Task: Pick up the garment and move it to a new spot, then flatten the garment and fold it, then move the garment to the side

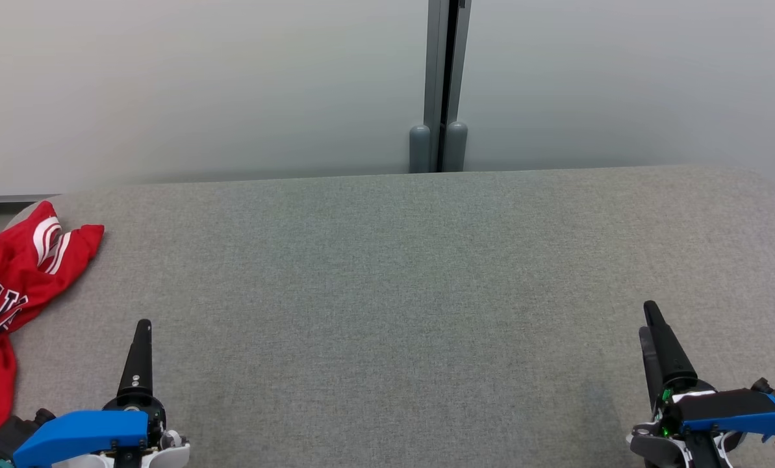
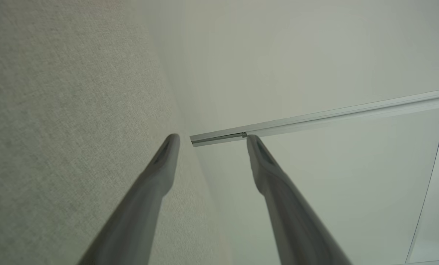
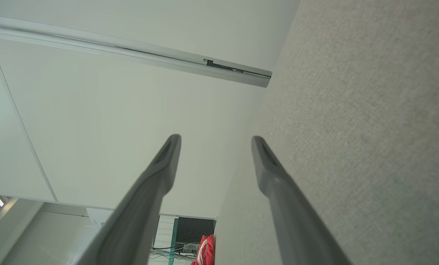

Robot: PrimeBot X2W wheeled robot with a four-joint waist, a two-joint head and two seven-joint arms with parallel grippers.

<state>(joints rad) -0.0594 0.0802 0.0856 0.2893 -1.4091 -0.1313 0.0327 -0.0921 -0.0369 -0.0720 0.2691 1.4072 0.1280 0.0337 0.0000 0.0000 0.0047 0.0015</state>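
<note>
- garment [image 1: 10, 279], red, is noted crumpled at the left edge of the tabletop [image 1: 387, 292].
- left end effector [image 2: 212, 137] and right end effector [image 3: 215, 137] are recorded released and empty.

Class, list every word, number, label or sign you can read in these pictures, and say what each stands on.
On the red garment: large black letters edged in white, crumpled and cut off at the picture's edge; too folded to read as a word.
On the grey table and the wall: no text.
</note>
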